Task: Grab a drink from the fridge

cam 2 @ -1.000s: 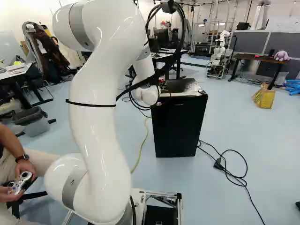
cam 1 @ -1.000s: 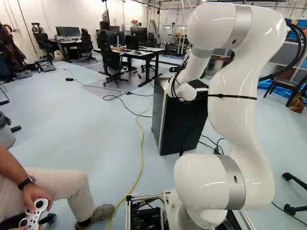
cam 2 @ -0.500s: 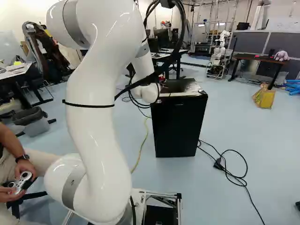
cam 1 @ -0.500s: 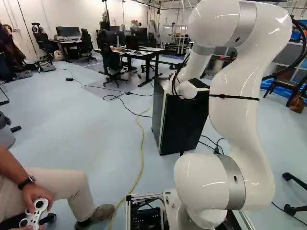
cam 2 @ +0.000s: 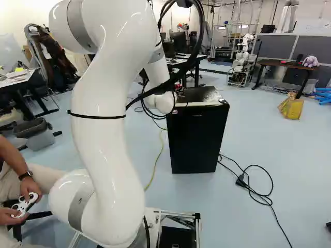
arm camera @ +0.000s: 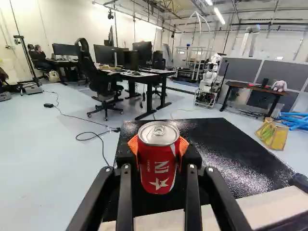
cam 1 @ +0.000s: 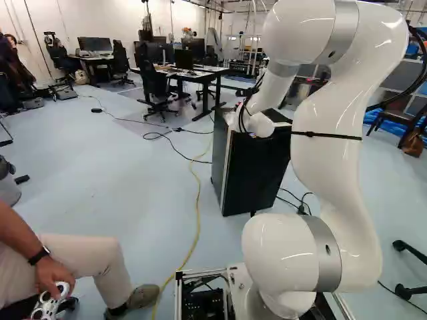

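Black fridge top [arm camera: 221, 149] stretches ahead of the gripper [arm camera: 159, 146], which grasps a red can [arm camera: 157, 168]. Premature loosening could drop it.

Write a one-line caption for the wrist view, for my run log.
Red can gripped upright between the orange pads of the end effector, the black fridge top beyond.

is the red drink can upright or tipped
Upright: the red drink can has its lid on top in the wrist view.
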You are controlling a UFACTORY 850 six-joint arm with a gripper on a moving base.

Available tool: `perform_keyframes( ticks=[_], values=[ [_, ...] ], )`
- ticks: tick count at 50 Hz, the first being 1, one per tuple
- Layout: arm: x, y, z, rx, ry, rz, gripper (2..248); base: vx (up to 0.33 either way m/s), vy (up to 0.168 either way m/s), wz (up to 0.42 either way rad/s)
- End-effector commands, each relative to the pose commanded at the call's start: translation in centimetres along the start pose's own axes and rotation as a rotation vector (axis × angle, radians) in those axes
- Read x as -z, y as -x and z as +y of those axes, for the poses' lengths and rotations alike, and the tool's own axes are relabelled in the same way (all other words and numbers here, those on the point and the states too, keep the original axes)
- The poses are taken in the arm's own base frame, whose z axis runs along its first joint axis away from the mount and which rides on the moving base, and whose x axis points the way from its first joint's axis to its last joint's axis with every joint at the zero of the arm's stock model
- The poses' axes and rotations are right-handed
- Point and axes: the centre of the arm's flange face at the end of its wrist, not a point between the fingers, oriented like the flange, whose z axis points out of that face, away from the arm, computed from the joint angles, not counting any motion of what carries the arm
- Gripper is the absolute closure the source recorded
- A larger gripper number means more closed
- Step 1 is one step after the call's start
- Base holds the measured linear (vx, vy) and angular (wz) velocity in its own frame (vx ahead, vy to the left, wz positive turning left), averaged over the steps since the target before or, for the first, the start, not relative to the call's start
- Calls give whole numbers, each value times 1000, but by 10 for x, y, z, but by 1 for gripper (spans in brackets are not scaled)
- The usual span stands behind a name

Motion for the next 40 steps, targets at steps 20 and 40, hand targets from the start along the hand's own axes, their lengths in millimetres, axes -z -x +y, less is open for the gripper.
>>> perform_keyframes(
  ticks=[20, 40],
  values=[
    [22, -4, -10, -4, -7, -18, 152, 0, 0, 0],
    [62, -9, -26, -11, -18, -48, 152, 0, 0, 0]
  ],
)
